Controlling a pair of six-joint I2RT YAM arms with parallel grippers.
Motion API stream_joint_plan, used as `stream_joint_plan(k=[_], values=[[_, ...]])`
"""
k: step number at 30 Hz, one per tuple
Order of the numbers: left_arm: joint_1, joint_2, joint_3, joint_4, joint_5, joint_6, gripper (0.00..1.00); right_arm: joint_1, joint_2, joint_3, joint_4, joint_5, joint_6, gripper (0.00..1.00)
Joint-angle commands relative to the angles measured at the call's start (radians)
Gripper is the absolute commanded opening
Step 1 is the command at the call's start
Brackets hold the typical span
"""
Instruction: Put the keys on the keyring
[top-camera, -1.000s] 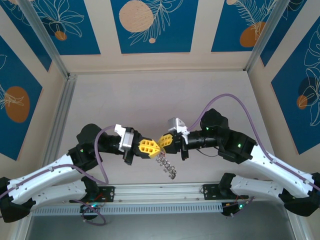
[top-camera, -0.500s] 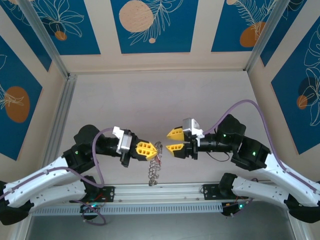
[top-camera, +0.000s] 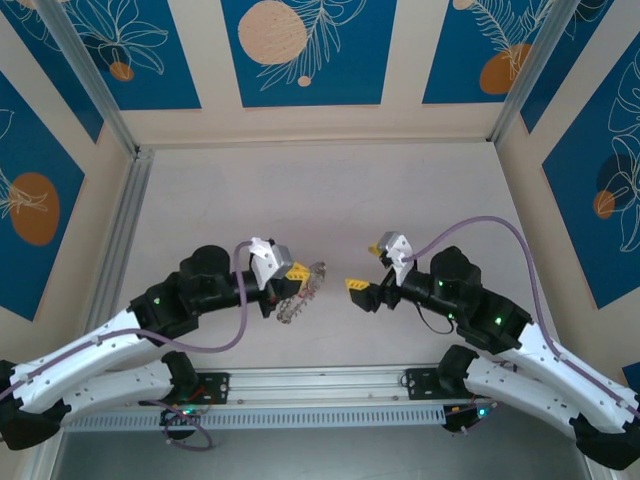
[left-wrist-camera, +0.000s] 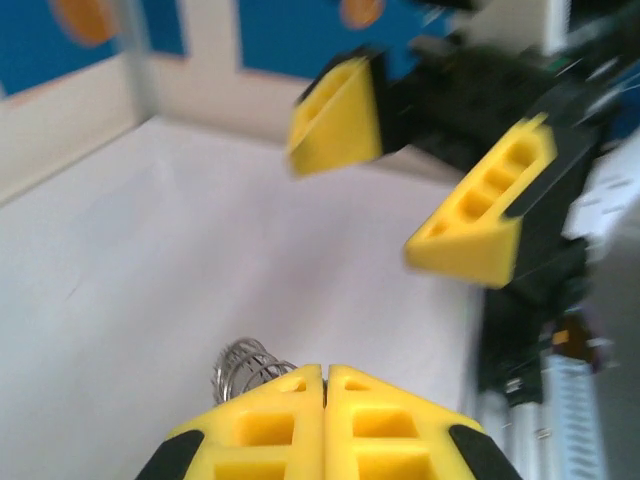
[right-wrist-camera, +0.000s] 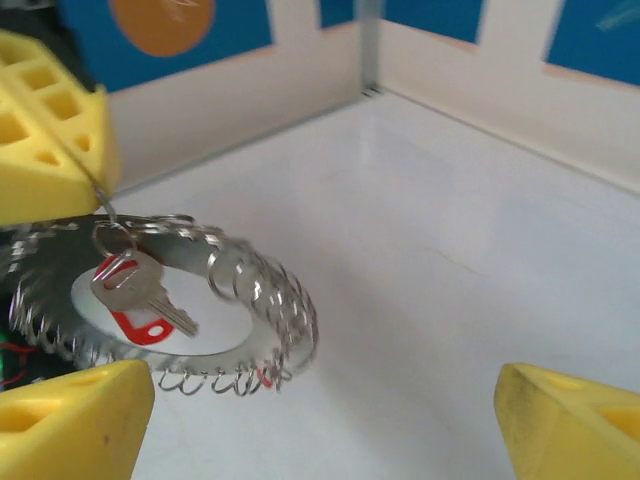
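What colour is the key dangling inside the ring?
The key is silvery all over, clearest in the right wrist view.

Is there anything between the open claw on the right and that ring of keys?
Nothing: in the overhead view a bare stretch of table separates the right claw from the keyring.

High rear overview; two close, facing wrist views (keyring (right-wrist-camera: 285, 305) shared)

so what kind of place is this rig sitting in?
Probably an enclosed robot test cell: the left arm and right arm are mounted on an aluminium rail at the table's near edge, and printed blue wall panels in a metal frame box the tabletop in.
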Motion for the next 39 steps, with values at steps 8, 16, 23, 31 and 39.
stream_joint_plan(k=[8, 16, 23, 31, 39], values=[[0.027, 0.276, 0.021, 0.023, -0.251, 0.034, 0.0, -0.181, -0.062, -0.078, 0.061, 0.067, 0.168, 0.99], [0.071, 0.592, 0.049, 0.222, -0.128, 0.003, 0.0, -0.257, -0.134, -0.111, 0.027, 0.152, 0.224, 0.99], [0.105, 0.84, 0.124, 0.329, -0.022, -0.058, 0.03, -0.323, -0.155, -0.132, 0.018, 0.148, 0.262, 0.99], [0.161, 0.937, 0.143, 0.385, 0.054, -0.127, 0.22, -0.418, -0.156, -0.121, -0.057, 0.037, 0.276, 0.99], [0.166, 0.695, 0.076, 0.276, 0.017, -0.128, 0.76, -0.472, -0.185, -0.127, -0.073, 0.074, 0.262, 0.99]])
